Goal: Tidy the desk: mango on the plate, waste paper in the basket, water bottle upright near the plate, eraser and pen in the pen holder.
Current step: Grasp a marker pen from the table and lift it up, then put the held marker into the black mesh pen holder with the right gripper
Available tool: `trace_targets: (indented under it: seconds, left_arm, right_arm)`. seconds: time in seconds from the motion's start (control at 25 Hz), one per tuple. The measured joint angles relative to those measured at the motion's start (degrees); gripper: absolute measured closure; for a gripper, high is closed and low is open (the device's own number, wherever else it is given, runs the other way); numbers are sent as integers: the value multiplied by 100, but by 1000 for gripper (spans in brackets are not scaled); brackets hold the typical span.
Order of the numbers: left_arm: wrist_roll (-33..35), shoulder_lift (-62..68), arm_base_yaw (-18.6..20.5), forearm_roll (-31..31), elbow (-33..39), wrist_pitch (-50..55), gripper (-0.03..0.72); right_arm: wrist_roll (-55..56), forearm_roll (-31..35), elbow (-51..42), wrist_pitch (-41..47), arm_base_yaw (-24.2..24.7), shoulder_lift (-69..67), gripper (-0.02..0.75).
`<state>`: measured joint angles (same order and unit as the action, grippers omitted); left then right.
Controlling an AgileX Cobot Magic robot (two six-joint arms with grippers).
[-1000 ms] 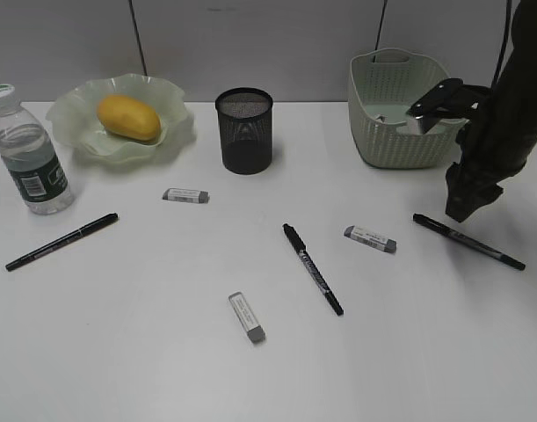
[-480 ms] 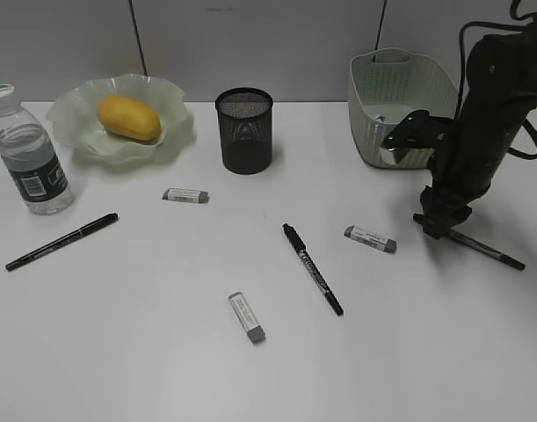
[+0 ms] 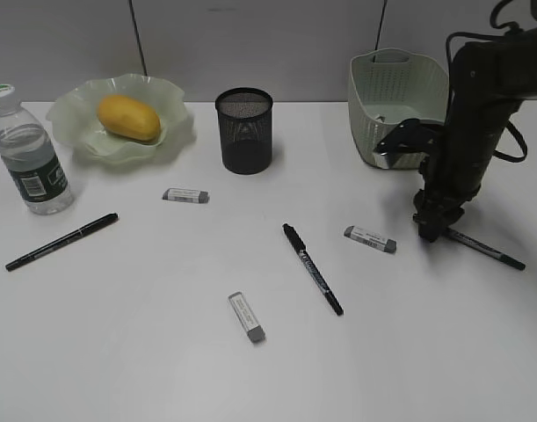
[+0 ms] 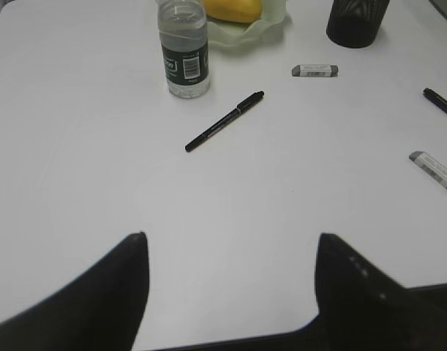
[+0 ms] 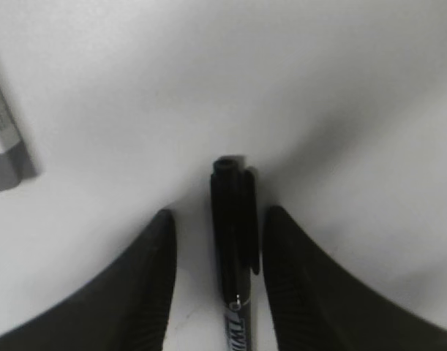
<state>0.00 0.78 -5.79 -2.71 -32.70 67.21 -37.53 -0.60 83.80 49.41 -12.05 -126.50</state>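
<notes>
Right claw: we see our right claw (image 5: 216, 281) down on the table (image 3: 145, 352), its two fingers set on each side of a black pen (image 5: 230, 219), not yet pinching it
Left claw: our left claw (image 4: 230, 292) is spread wide over bare table
Mango: the mango (image 3: 127, 117) lies on the plate (image 3: 75, 132)
Water bottle: the water bottle (image 3: 29, 154) stands up near the plate
Pen holder: the pen holder (image 3: 244, 132) stands between plate and basket (image 3: 382, 132)
Erasers: three erasers lie on the table

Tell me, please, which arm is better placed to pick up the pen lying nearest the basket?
The right. Its hand already straddles that pen, a finger on either side, while the left hand hangs open over bare desk.
</notes>
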Motion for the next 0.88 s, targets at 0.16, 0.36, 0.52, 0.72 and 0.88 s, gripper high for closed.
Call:
trace_targets:
  seconds: [0.16,0.36,0.52,0.72,0.88]
  left_arm:
    - [0,0,0,0,0,0,153]
    - [0,0,0,0,0,0,155]
    - [0,0,0,0,0,0,155]
    - [0,0,0,0,0,0,155]
    - [0,0,0,0,0,0,155]
  right_arm:
    - [18,25,17,68,-12,-11,560]
    - [65,60,218,120,-20,-48,589]
    - [66,285,555,301,-20,-55,589]
    - [-88,1265,1021,406,-94,166,589]
    - [-295,2068,1586,231,-336,371,589]
